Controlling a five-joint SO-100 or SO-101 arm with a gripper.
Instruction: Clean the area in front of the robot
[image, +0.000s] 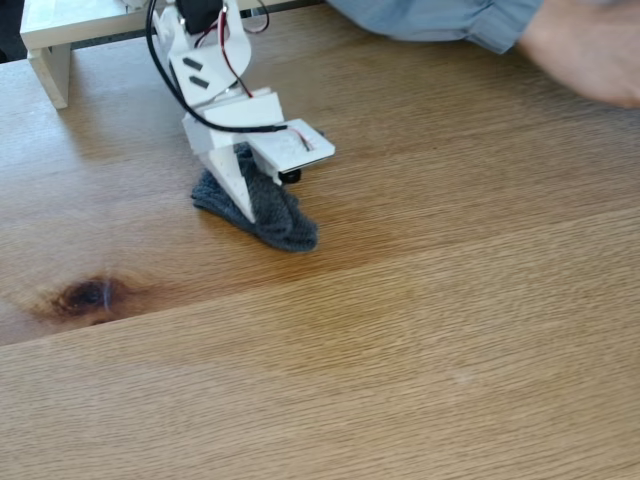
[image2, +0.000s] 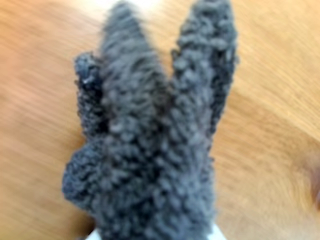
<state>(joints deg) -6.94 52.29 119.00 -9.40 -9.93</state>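
The robot's hand (image: 243, 205) pinches a grey cloth (image: 272, 215) against the oak tabletop (image: 420, 330), wrist view blurry, seemingly draped

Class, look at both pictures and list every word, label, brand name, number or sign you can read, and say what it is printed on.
There is no readable text.
The white arm has two dark slots, not letters.
The grey cloth held by the tool, the wooden table and the blue sleeve carry no print in the fixed view.
The wrist view is blurred; the cloth and table there show no lettering.
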